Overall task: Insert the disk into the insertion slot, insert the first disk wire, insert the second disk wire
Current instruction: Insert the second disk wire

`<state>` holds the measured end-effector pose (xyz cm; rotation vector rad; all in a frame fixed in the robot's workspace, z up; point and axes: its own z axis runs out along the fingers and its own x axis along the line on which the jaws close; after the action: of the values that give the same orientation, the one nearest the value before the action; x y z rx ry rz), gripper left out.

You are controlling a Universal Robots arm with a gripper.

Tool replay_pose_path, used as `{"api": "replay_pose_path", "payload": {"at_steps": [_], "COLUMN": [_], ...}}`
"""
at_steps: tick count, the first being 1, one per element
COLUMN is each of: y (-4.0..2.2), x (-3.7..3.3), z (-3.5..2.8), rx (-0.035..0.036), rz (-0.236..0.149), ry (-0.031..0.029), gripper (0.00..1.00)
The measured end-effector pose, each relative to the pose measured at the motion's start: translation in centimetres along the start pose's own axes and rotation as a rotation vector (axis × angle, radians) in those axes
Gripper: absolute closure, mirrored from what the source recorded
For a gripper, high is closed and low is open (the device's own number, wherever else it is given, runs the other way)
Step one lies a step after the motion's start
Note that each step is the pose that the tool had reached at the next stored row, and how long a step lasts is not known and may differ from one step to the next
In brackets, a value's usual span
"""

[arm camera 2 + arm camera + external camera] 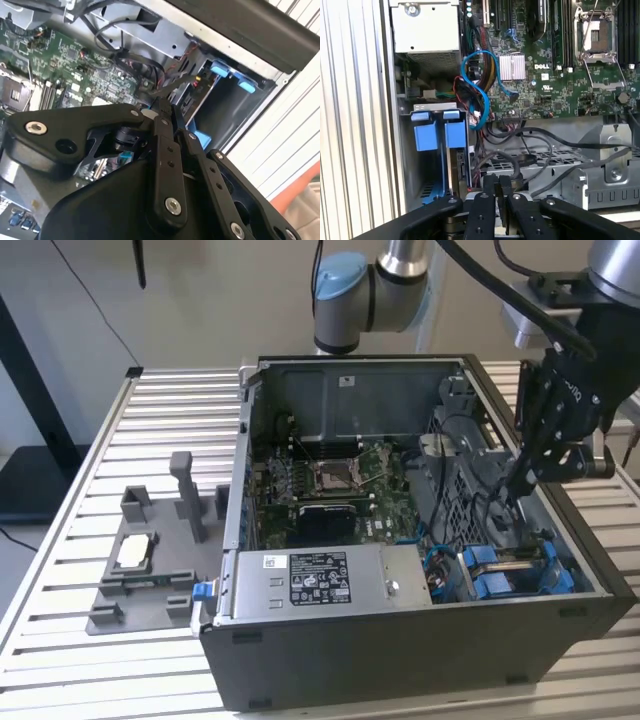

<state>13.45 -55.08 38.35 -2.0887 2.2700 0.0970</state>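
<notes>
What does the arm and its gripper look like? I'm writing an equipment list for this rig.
The arm has silver tube sections and a pale blue joint cap. Black cables run along its wrist. The gripper is matte black, built of flat linkage bars with round silver screws and slim fingers, as both wrist views show.

We are seeing the gripper (522,478) hanging inside the open case (400,665), near the wall on the exterior view's right. Black cables (535,145) are looping right at its fingertips in the first wrist view, crowding the way down onto the perforated cage (540,162). Beside them the slot (427,175) is standing filled, its disk seated beside a bare channel under two blue tabs (436,131), hemmed by the case wall on one side. A blue cable (480,90) is arching beside the tabs. The supply box (325,580) is closing off the near end. Over the board (330,485) the room is lying wide and free
</notes>
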Motion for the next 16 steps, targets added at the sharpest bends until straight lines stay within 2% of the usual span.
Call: {"api": "replay_pose_path", "payload": {"at_steps": [5,13,16], "y": [1.14,3.24,3.45], "x": [0.03,0.26,0.29], "z": [0.01,0.00,0.00], "rx": [0.0010,0.0205,0.0230], "rz": [-0.001,-0.008,-0.009], "ry": [0.0021,0.0015,0.0013], "gripper": [0.84,0.84,0.84]}}
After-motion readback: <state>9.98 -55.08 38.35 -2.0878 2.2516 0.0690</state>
